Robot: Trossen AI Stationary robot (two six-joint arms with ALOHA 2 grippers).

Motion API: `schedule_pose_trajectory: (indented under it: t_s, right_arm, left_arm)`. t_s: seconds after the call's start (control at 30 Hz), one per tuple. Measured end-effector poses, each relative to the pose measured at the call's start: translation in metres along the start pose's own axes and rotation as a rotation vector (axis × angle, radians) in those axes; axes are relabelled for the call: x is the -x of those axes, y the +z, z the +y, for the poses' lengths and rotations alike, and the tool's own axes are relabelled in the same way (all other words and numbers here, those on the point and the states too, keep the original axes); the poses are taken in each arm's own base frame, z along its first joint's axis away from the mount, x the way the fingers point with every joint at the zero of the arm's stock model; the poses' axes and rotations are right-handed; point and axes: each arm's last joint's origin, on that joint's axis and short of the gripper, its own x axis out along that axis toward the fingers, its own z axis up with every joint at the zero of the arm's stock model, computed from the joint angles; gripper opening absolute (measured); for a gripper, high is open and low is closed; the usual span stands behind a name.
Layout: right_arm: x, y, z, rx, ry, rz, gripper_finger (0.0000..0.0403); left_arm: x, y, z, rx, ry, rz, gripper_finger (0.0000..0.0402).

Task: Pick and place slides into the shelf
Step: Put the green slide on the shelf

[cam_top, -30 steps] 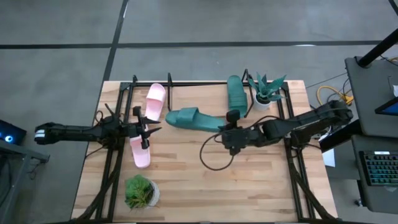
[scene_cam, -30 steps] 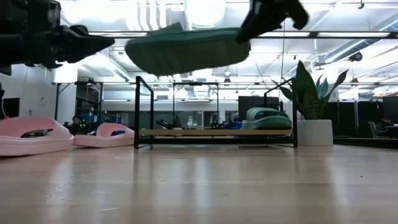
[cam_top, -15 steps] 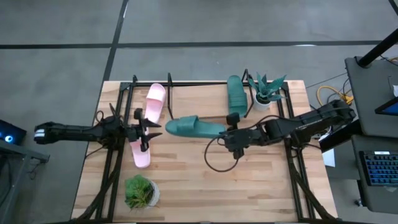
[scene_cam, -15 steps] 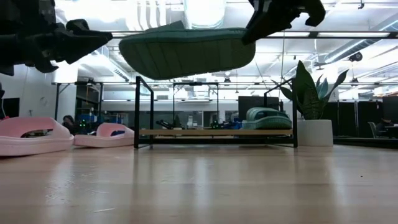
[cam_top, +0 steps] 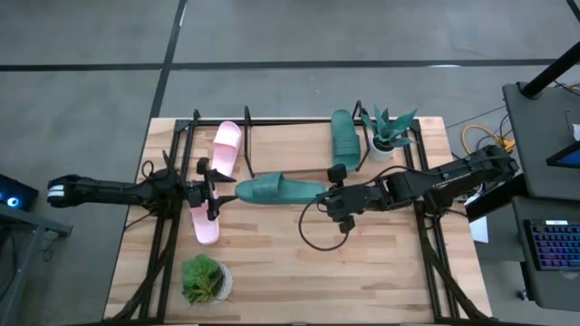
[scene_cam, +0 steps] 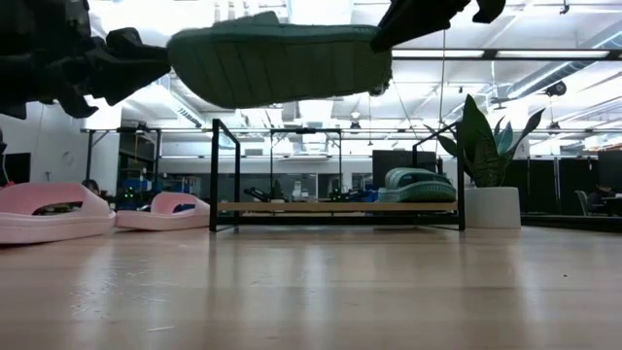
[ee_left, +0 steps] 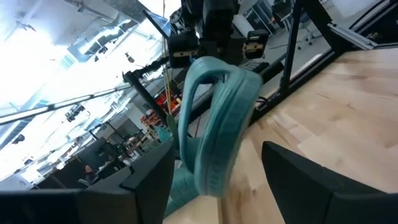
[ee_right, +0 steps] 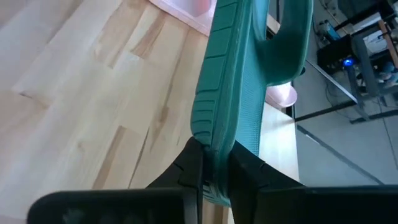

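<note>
A dark teal slide (cam_top: 276, 190) hangs lengthwise above the table's middle, with my right gripper (cam_top: 328, 194) shut on its right end. My left gripper (ee_left: 217, 186) is open at the slide's left end (ee_left: 214, 168); its fingers stand on either side, with gaps showing. A second teal slide (cam_top: 343, 138) lies on the shelf's (cam_top: 290, 136) board at the right. One pink slide (cam_top: 226, 149) lies by the shelf's left end. Another pink slide (cam_top: 204, 222) lies on the table below my left gripper. My right gripper pinches the teal slide's heel end (ee_right: 214, 155) between its two fingers, one on the ribbed sole and one on the footbed. The fingers come from the table's right, slanting down, along the slide. The slide is lifted clear, roughly level, reaching toward the table's left.
A potted plant (cam_top: 390, 131) stands right of the shelf and another (cam_top: 207, 279) near the front left. Black arm-mount frames (cam_top: 168, 235) run along both table sides. A dark cable (cam_top: 313, 237) loops from my right gripper, in the air above the table.
My right gripper has turned the teal slide. The slide has swung from slanted to parallel with the shelf's front. Its free end has come in between my left gripper's fingers. My left wrist has rolled a little.
</note>
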Motion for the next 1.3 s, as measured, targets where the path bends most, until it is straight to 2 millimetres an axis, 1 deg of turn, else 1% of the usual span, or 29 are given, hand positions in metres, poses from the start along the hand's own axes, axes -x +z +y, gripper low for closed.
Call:
schedule_pose_trajectory:
  t_s: [0.13,0.37,0.5,0.63,0.73,0.8,0.9,1.0,1.1,1.2,1.23,1.3]
  right_arm:
    - [-0.001,0.001,0.000,-0.002,0.027,-0.016,0.0033]
    - [-0.001,0.006,-0.002,0.024,0.004,-0.068,0.0031]
    - [-0.001,0.005,-0.003,0.034,0.001,-0.066,0.0031]
    - [-0.002,0.004,-0.005,0.023,-0.003,-0.061,0.0031]
    - [-0.003,0.004,-0.005,0.016,-0.004,-0.059,0.0031]
    - [-0.003,0.004,-0.005,0.014,-0.003,-0.058,0.0031]
    - [-0.003,0.003,-0.005,0.013,-0.001,-0.055,0.0031]
    - [-0.003,0.003,-0.004,0.016,0.003,-0.047,0.0031]
    - [-0.003,0.002,-0.004,0.007,0.007,-0.039,0.0031]
    - [-0.003,0.001,-0.004,0.003,0.006,-0.033,0.0031]
    - [-0.003,0.001,-0.004,0.001,0.007,-0.031,0.0031]
    - [-0.003,0.001,-0.004,-0.018,0.005,-0.026,0.0034]
  left_arm:
    - [-0.002,0.001,0.001,-0.002,0.012,-0.017,0.0226]
    - [-0.007,0.002,0.001,-0.016,0.004,-0.069,0.0226]
    - [-0.011,0.002,0.001,-0.037,-0.005,-0.087,0.0226]
    - [-0.019,0.007,0.005,-0.041,-0.017,-0.126,0.0226]
    - [-0.027,0.009,0.007,-0.038,-0.027,-0.115,0.0224]
    - [-0.031,0.008,0.007,-0.042,-0.038,-0.101,0.0215]
    - [-0.035,0.008,0.007,-0.063,-0.042,-0.094,0.0190]
    - [-0.039,0.010,0.009,-0.070,-0.027,-0.110,0.0151]
    - [-0.042,0.010,0.009,-0.073,-0.030,-0.113,0.0099]
    - [-0.044,0.009,0.008,-0.119,-0.044,-0.109,0.0038]
    - [-0.044,0.008,0.007,-0.135,-0.049,-0.106,0.0023]
    - [-0.045,0.006,0.006,-0.164,-0.055,-0.099,0.0017]
